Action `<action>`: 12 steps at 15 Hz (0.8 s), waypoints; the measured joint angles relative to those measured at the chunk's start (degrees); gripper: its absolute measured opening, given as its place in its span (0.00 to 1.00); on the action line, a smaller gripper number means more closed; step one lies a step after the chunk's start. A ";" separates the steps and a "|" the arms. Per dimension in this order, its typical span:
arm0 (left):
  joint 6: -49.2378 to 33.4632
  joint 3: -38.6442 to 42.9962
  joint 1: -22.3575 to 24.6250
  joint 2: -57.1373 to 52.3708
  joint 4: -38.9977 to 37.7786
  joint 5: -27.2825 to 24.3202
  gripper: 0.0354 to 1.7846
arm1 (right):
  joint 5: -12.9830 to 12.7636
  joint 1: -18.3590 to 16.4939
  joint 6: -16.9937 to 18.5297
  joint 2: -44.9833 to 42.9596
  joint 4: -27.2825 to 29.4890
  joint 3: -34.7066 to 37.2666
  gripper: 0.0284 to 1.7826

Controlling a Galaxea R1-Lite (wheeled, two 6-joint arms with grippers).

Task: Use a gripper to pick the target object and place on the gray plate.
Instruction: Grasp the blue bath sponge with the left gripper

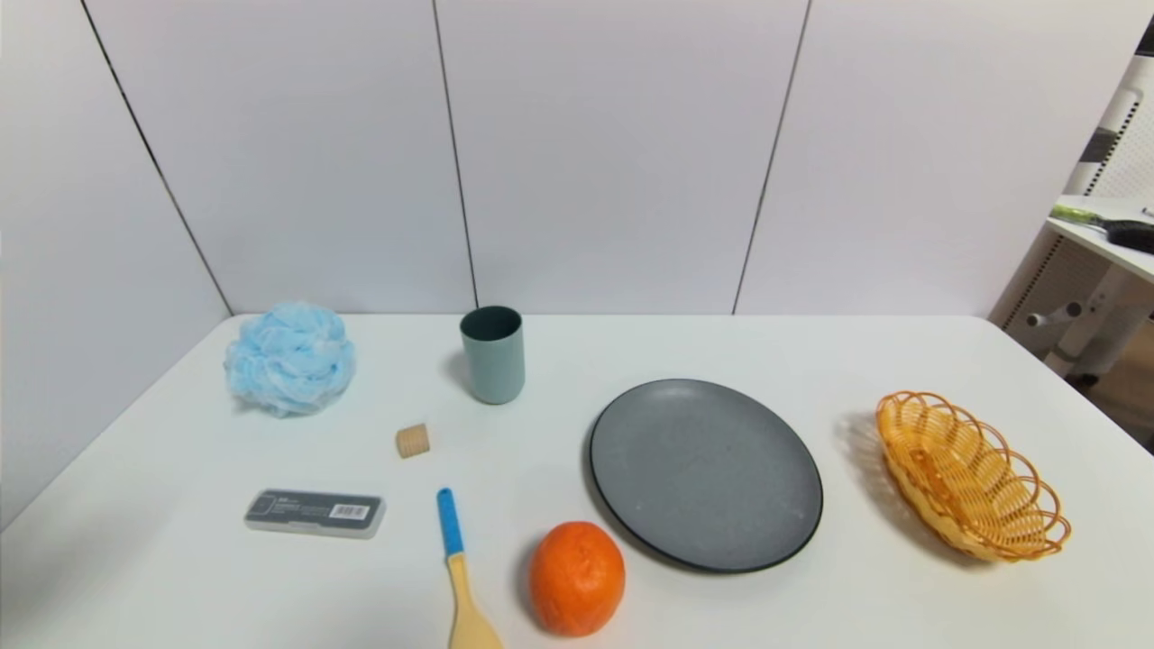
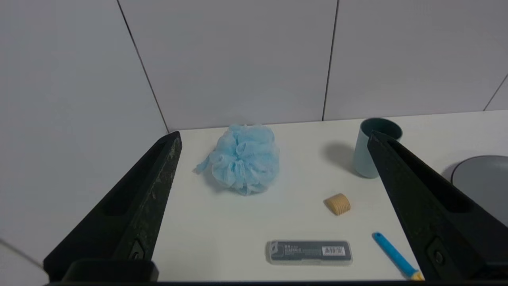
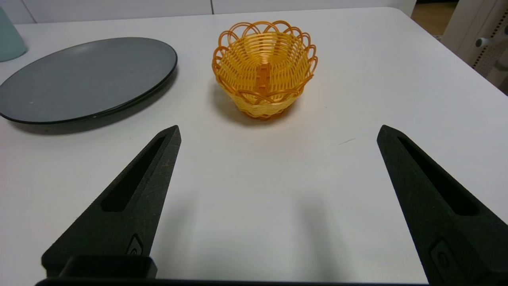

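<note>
The light-blue mesh bath pouf [image 1: 289, 358] sits on the white table at the far left, near the wall; it also shows in the left wrist view [image 2: 242, 158]. The gray plate [image 1: 705, 473] lies right of centre, empty, and shows in the right wrist view [image 3: 85, 79]. Neither arm shows in the head view. My left gripper [image 2: 274, 137] is open and empty, well short of the pouf, above the table's near left. My right gripper [image 3: 278, 129] is open and empty, short of the basket, above bare table.
A teal cup [image 1: 492, 354] stands between pouf and plate. A small tan ridged piece [image 1: 412, 441], a dark flat case [image 1: 315, 513], a blue-handled wooden spatula [image 1: 460, 572] and an orange fruit [image 1: 576, 578] lie near the front. An orange wicker basket [image 1: 969, 473] sits at the right.
</note>
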 joint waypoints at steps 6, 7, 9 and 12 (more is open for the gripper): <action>-0.11 -23.32 1.58 27.84 1.82 0.05 0.94 | 0.00 0.02 0.01 0.00 0.00 0.00 0.96; -0.09 -26.00 2.06 32.26 1.79 0.05 0.94 | 0.00 0.02 0.00 0.00 0.00 0.00 0.96; -0.09 -29.50 3.13 39.80 1.90 0.05 0.94 | 0.02 0.02 0.00 0.00 0.00 0.00 0.96; -0.16 -32.72 4.68 49.90 1.99 0.05 0.94 | 0.02 0.02 0.00 0.00 0.00 0.00 0.96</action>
